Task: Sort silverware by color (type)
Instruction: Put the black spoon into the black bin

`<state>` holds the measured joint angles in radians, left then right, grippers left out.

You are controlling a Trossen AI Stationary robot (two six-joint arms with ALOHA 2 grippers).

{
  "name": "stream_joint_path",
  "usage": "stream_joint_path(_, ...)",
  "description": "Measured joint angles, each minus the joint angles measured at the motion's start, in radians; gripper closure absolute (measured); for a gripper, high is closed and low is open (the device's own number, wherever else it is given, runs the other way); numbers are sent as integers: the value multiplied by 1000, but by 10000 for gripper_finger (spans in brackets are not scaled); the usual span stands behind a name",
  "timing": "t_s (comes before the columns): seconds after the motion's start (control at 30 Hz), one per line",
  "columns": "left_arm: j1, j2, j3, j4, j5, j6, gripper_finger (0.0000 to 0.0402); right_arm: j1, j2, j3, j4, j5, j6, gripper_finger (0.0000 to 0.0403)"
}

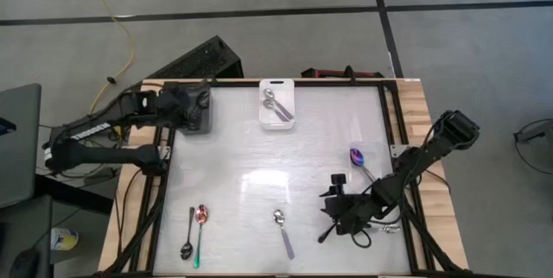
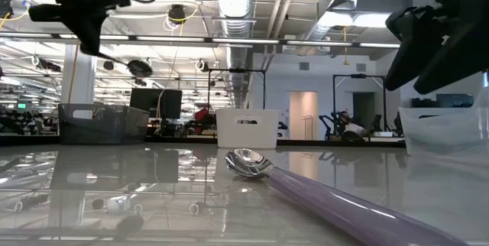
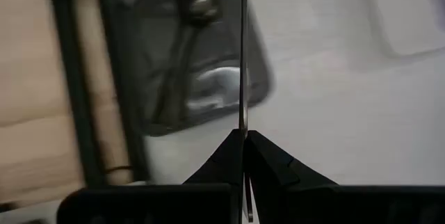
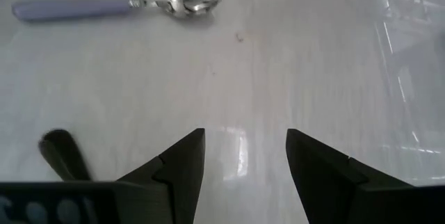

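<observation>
My left gripper (image 1: 197, 112) hangs over the dark bin (image 1: 200, 123) at the far left, shut on a slim black spoon (image 3: 243, 57) that I see edge-on. Another black spoon (image 3: 186, 22) lies inside that bin. My right gripper (image 4: 245, 147) stands open low over the table's near right (image 1: 333, 217), holding nothing. A silver spoon with a lavender handle (image 4: 118, 5) lies flat ahead of it. A black spoon (image 1: 187, 236) and a rainbow spoon (image 1: 200, 230) lie near left. Another rainbow spoon (image 1: 359, 157) lies at the right. My left gripper pinches the black spoon between its two fingertips (image 3: 268, 158). The spoon's thin edge (image 3: 243, 123) runs straight out past them, along the fingers. The gripper slants down from above. The spoon is clear of the dark bin below it; which end is pinched I cannot tell.
A white bin (image 1: 278, 105) with silver spoons stands at the far middle. A clear bin (image 2: 443, 127) shows at the right in the low view. Dark frame rails (image 1: 393, 131) run along the table's left and right sides. A dark rounded thing (image 4: 61, 156) lies beside my right gripper.
</observation>
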<state>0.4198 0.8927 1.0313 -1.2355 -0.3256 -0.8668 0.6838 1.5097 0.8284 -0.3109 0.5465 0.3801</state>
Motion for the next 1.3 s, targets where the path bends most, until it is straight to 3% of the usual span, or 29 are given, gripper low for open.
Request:
stream_joint_path(0.2,123,90,0,-16,-22,190,401,2,0,0,17,0,4,180)
stream_joint_path(0.4,199,189,-7,-55,-101,252,401,10,0,0,22,-10,6,180)
stream_joint_path(0.67,268,248,-164,134,-56,353,401,9,1,0,22,-25,4,180)
stream_joint_path(0.93,277,249,-218,268,-53,506,401,9,1,0,11,-26,3,180)
stream_joint_path(1.13,279,255,-218,259,-56,497,397,-2,1,0,13,-26,3,180)
stream_joint_path(1.3,279,255,-218,241,-84,496,367,-13,1,0,14,-26,3,180)
